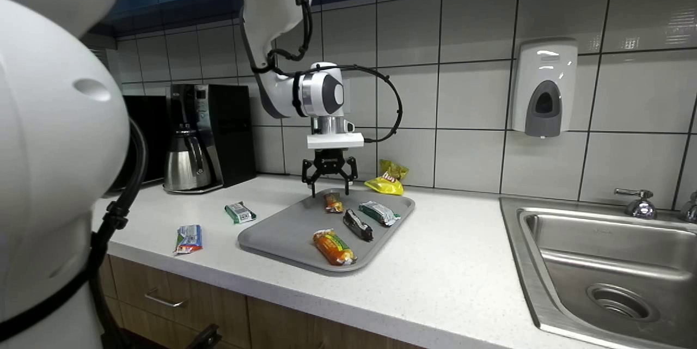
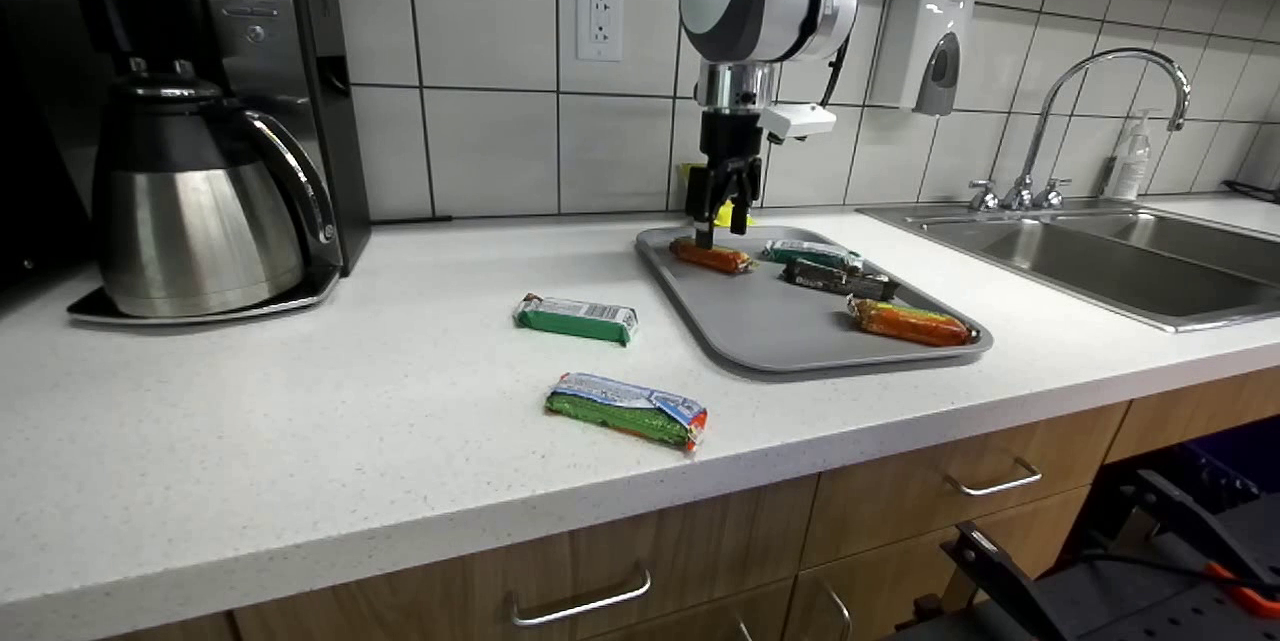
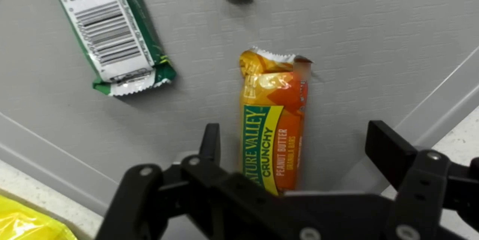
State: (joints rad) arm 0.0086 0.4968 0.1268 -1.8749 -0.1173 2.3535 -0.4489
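My gripper [image 1: 330, 194] points down over the far end of a grey tray [image 1: 288, 234], its jaws wide apart. Between and below the fingers lies an orange granola bar [image 3: 273, 120], lengthwise in the wrist view; its near end is hidden by the gripper body. Gaps show on both sides of this bar, wider on the right, and nothing is gripped. A green-and-white bar [image 3: 108, 38] and a dark-wrapped bar [image 2: 838, 279] rest close by on the tray. Another orange bar [image 1: 334, 247] lies toward the tray's front edge.
Left of the tray, a green bar [image 2: 575, 319] and a blue-and-red bar [image 2: 627, 409] lie on the white counter. A yellow bag [image 1: 387, 179] leans at the tiled wall behind the tray. A coffee maker [image 1: 226, 131] stands left, a steel sink [image 1: 520, 273] right.
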